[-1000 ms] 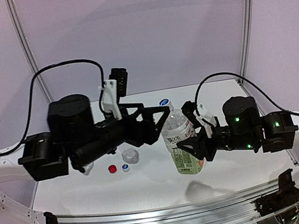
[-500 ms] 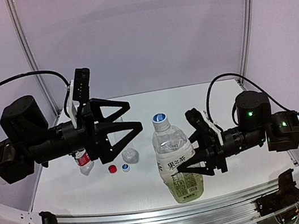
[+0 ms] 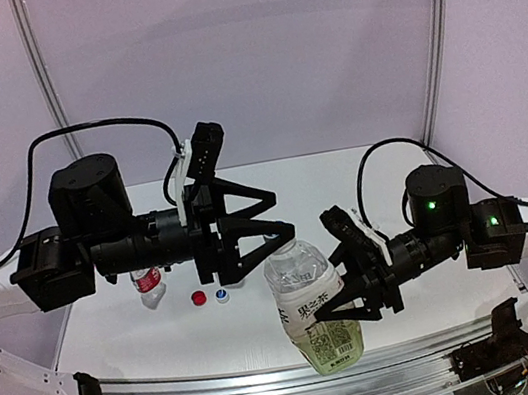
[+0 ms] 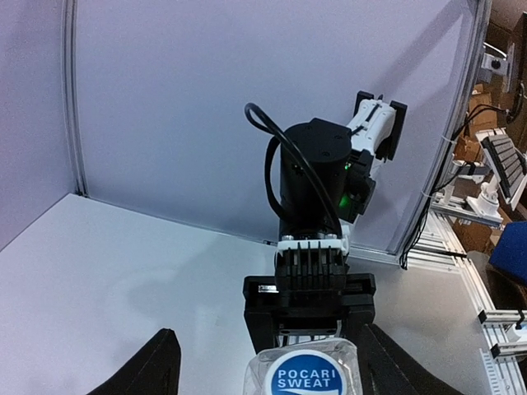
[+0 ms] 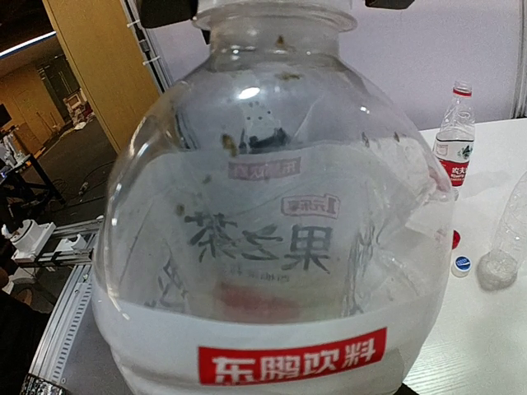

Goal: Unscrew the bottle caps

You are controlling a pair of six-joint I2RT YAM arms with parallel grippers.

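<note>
My right gripper (image 3: pixel 352 289) is shut on the large white-and-green-labelled bottle (image 3: pixel 316 315) and holds it above the table, its neck tilted towards the left arm. That bottle (image 5: pixel 272 247) fills the right wrist view and hides the right fingers. Its white-and-blue cap (image 4: pixel 303 378) is still on it. My left gripper (image 3: pixel 279 227) is open, one finger on each side of this cap (image 4: pixel 160 366), not touching it. On the table lie a red cap (image 3: pixel 198 297) and a white-and-blue cap (image 3: pixel 222 295). The small red-labelled bottle (image 3: pixel 146 281) stands beside them. The slim ribbed bottle (image 5: pixel 506 239) shows in the right wrist view.
White table top (image 3: pixel 265 324) with a metal rail along its near edge (image 3: pixel 294 375). Pale walls and upright posts (image 3: pixel 433 27) close off the back. The left arm's black cable (image 3: pixel 100 128) loops above its wrist.
My left gripper swung right, up to the bottle's neck, and its jaws narrowed. The right gripper tipped the bottle's top leftward towards it and lowered it.
</note>
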